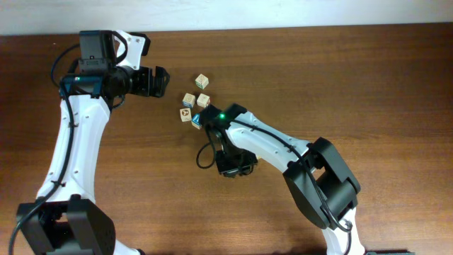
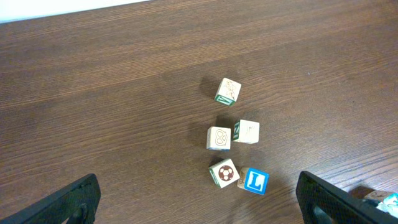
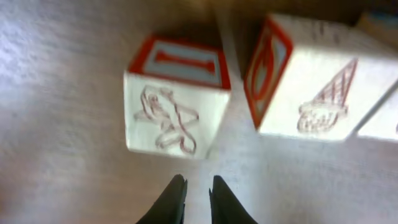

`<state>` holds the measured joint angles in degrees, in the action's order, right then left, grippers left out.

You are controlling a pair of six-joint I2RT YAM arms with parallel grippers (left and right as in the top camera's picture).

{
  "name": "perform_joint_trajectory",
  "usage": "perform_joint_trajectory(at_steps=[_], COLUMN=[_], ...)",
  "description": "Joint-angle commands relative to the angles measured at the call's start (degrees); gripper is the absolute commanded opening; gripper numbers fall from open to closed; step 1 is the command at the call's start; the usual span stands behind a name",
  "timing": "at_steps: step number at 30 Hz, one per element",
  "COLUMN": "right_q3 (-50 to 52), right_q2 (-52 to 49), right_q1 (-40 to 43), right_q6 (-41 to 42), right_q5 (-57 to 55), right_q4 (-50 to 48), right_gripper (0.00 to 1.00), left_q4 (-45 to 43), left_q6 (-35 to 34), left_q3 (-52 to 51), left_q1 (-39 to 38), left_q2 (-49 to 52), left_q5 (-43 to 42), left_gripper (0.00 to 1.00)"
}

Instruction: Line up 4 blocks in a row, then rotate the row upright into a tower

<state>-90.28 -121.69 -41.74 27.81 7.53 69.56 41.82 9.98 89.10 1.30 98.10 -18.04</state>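
Blocks (image 2: 246,131) lay in a small cluster on the brown wooden surface (image 2: 93,93), between the two arms. One beige block (image 2: 228,91) sat apart at the far end of the group, turned at an angle. Two more sat side by side in the middle, the looped-drawing block (image 2: 218,138) just beside its neighbour. At the near end the blue-and-white block (image 2: 255,181), a white L on its top, touched a corner of the red-marked cube (image 2: 224,172).

The left fingers (image 2: 74,199) were spread wide, one at each lower corner of the left wrist view, with the red-marked cube and the blue-and-white block showing between them. They held nothing and hung off to one side of the cluster, touching none of it.

The right fingers (image 3: 173,199) were drawn almost together, only a slit between the tips, and gripped nothing. They pointed at the wood just short of a red-bordered cube (image 3: 177,99) with a red line drawing on its side. A cone-drawing cube (image 3: 317,87) stood beside it, turned askew, with a gap between them. That view was blurred, but these were other blocks, apart from the cluster, under the right arm. From overhead, the right wrist (image 1: 221,117) sat at the cluster's edge, beside the blue-and-white block.
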Motion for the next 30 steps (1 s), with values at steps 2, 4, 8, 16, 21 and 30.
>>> perform_joint_trajectory(at_steps=[2,4,8,16,21,30], right_q3=[-2.97,-2.89,-2.67,-6.69,-8.46,-7.21], right_q2=[-0.50,-0.50,-0.55,0.04,-1.22,-6.25], right_q1=[-0.20,-0.20,-0.20,-0.15,-0.37,-0.39], right_q6=[-0.59,-0.55,-0.33,-2.84,-4.98,0.35], right_q5=[0.76,-0.63,-0.94,-2.54,-2.12,-5.95], right_q4=[-1.09,-1.31,-5.27,-4.81,-10.12,-10.21], right_gripper=[0.16,0.16,0.16,0.15,0.09,0.09], left_q4=[-0.11,-0.13,-0.11,-0.13,-0.11,-0.11], left_q6=[-0.07,-0.07,-0.07,-0.07,-0.09,-0.09], left_q3=[1.05,1.05,1.05,1.05,1.05,1.05], left_q1=[-0.04,-0.04,-0.04,-0.04,-0.04,-0.04], left_q2=[0.37,0.37,0.37,0.37,0.37,0.37], left_q5=[-0.39,-0.39,-0.39,-0.39,-0.39,-0.39], left_gripper=[0.99,0.99,0.99,0.99,0.99,0.99])
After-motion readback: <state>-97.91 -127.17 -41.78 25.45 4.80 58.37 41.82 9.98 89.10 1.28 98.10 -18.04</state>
